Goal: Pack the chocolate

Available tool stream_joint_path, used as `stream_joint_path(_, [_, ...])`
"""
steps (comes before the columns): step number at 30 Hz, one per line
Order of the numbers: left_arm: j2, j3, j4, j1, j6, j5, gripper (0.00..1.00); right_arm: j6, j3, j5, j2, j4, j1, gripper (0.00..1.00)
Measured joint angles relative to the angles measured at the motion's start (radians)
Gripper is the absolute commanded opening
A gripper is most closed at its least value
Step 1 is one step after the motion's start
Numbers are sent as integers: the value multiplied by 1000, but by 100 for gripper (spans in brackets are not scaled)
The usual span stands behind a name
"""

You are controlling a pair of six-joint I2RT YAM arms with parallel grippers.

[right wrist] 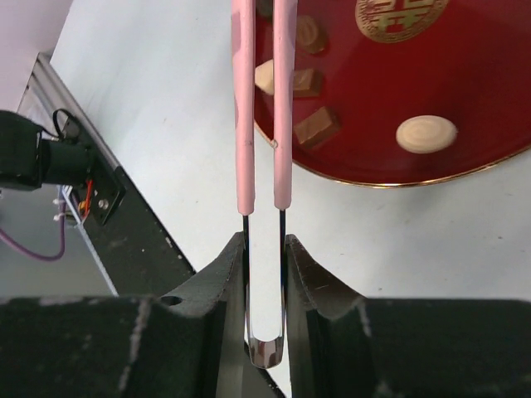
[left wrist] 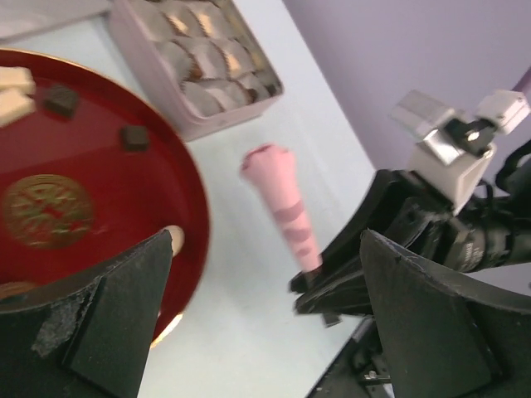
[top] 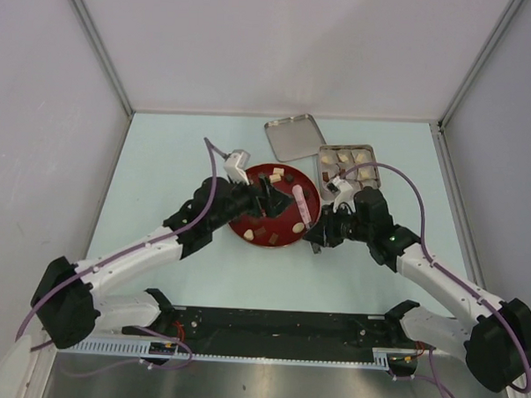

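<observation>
**Right gripper [right wrist: 265, 249] squeezes pink tongs [right wrist: 245, 124]**

Its jaws clamp the bend, likely so the tips reach chocolate [right wrist: 317, 126] scattered on the red plate [right wrist: 473, 91]; more sits in the tin [top: 320, 166]. Left gripper [left wrist: 265, 249] hovers wide open, empty.

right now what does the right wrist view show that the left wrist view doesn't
Only the right wrist view: the metal bend of the pink tongs, pinched in the shut right claw. Only the left wrist view: the open left claw and the tin of paper cups. Both: the red plate, its gold emblem, brown chocolates and the tongs themselves.
</observation>
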State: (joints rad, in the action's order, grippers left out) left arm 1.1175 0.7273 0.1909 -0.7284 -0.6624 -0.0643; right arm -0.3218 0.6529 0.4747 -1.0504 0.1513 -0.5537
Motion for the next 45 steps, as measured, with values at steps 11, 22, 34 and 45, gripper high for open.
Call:
stream_joint_path(11, [177, 152, -14, -111, -102, 152, 93, 2, 6, 50, -27, -37, -49, 4])
stream_joint_path(22, [234, 185, -100, -111, -176, 239, 63, -15, 66, -29, -117, -106, -132, 4])
stream_joint_path(34, [184, 142, -108, -95, -291, 262, 2, -17, 70, -139, -124, -135, -193, 18])
stream_joint_path(45, [154, 101, -129, -48, -515, 250, 0, 37, 73, -353, -101, -152, -270, 57])
